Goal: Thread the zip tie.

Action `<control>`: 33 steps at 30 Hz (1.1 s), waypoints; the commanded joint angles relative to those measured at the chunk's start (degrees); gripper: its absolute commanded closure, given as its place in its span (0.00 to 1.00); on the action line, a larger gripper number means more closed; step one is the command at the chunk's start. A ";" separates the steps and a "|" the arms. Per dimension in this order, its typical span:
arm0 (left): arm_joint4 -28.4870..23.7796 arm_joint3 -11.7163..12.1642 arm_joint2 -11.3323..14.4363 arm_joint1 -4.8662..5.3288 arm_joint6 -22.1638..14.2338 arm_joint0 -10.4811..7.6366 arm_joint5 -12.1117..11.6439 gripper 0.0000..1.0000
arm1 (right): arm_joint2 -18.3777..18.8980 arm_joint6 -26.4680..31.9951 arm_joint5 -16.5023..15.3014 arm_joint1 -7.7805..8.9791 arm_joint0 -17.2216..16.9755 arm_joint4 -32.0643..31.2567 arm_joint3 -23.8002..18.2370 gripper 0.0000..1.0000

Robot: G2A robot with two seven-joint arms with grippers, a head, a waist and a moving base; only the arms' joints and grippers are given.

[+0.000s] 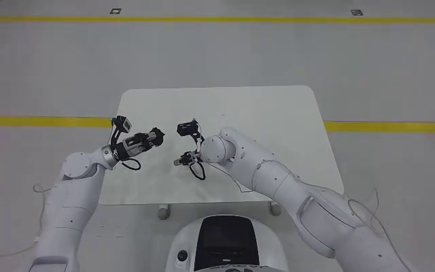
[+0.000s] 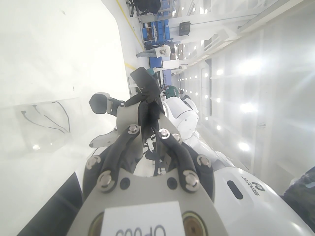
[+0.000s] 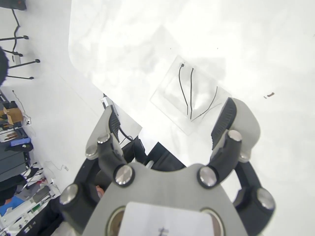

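Thin black zip ties (image 3: 191, 92) lie on a flat clear plastic sheet (image 3: 169, 87) on the white bench (image 1: 272, 109).
The wrist views make out the ties. The top view places the left hand (image 1: 158, 136) and right hand (image 1: 187, 128) close together, left of the frame's centre. The left hand is closed and the right hand is spread open.

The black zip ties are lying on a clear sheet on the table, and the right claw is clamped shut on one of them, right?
Not quite. The right gripper is open, its jaws spread wide with nothing between them, as the right wrist view shows. The black zip ties do lie on the clear sheet on the table.
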 commanded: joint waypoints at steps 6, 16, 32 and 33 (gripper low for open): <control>0.00 0.00 0.00 0.00 0.00 0.00 0.00 1.00 | -0.58 1.37 0.59 -0.87 0.01 -1.78 0.94 0.79; 0.00 0.00 0.00 0.00 0.00 0.00 0.00 1.00 | -1.32 1.09 -0.46 -3.11 0.40 -2.00 5.23 1.00; 0.00 0.00 0.00 0.00 0.00 0.00 0.00 1.00 | -6.34 4.37 8.04 -9.32 2.75 -7.93 13.46 1.00; 0.00 0.00 0.00 0.00 0.00 0.00 0.00 1.00 | -6.62 4.64 8.80 -9.77 2.88 -8.43 14.21 1.00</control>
